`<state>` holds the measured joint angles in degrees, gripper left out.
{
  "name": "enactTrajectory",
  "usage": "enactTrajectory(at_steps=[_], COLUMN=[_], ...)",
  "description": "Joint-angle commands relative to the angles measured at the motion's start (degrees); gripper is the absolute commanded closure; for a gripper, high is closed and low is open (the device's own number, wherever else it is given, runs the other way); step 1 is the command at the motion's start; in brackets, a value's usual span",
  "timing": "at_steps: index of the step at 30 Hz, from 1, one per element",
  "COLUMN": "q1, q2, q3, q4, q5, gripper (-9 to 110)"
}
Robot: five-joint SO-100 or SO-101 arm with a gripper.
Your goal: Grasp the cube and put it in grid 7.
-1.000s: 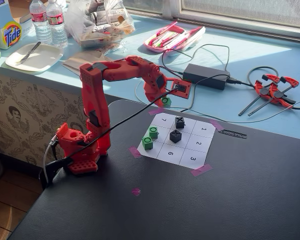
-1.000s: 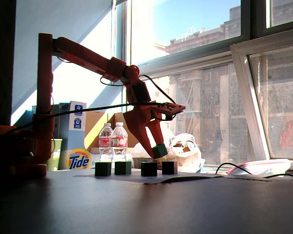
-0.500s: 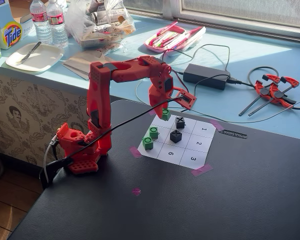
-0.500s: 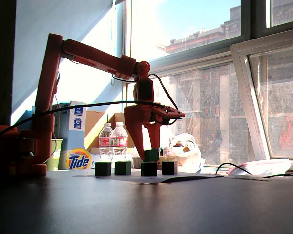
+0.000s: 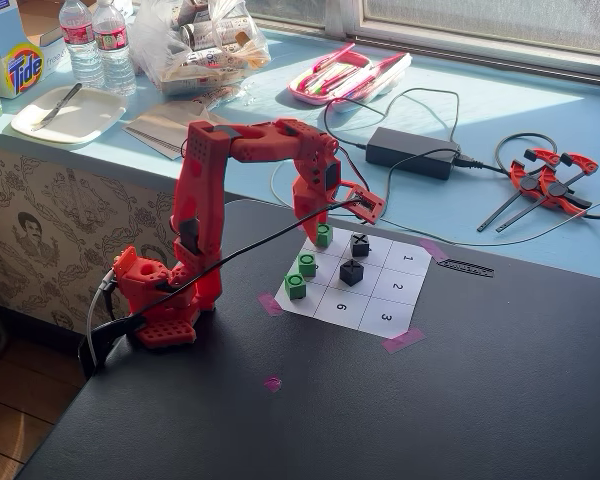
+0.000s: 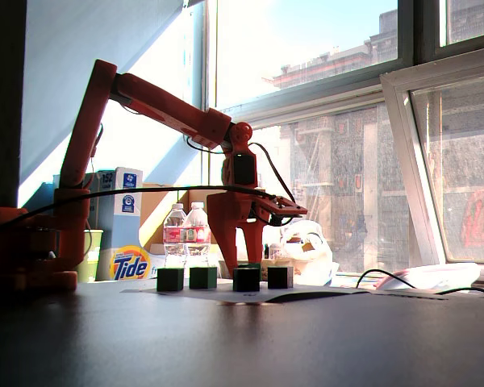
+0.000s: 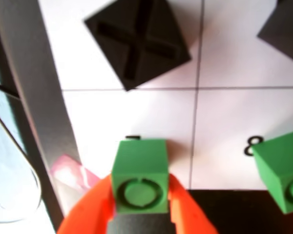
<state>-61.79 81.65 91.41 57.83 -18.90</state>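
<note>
My gripper [image 5: 322, 231] is shut on the cube [image 5: 324, 238], a small green block with a ring mark. It hangs low over grid 7 [image 5: 336, 246], the far corner cell of the white sheet [image 5: 363, 311]. In the wrist view the cube [image 7: 140, 178] sits between the orange fingers [image 7: 100, 202] of the gripper [image 7: 140, 184], covering most of the numeral in grid 7 [image 7: 117, 114]. Whether it touches the paper I cannot tell. In the low fixed view the gripper [image 6: 248, 264] reaches down behind the row of cubes.
Two more green cubes [image 5: 307, 265] [image 5: 296, 286] stand on the sheet's left cells, one also showing in the wrist view [image 7: 281, 168]. Two black X cubes [image 5: 360, 244] [image 5: 351, 272] sit beside grid 7, one close ahead [image 7: 136, 41]. Pink tape [image 7: 71, 170] holds the corner.
The arm has swung forward from the table's back edge and lowered, carrying the green cube down over the corner cell. The other cubes have not moved.
</note>
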Motion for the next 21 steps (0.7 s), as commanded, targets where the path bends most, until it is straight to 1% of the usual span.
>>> enactTrajectory(at_steps=[1,5,10,16,18,21], q1=[0.1,0.2,1.8,5.9,7.7,11.4], q2=[0.5,1.3,2.6,11.3,13.0,12.8], q3=[-0.9,-1.3,-4.7,-7.6,-13.8,-27.8], q4=[0.6,0.7,2.3,1.2,4.2,11.6], q5=[-0.1,0.7,5.7,5.8,5.9,8.8], gripper=[85,79,71,73,77,81])
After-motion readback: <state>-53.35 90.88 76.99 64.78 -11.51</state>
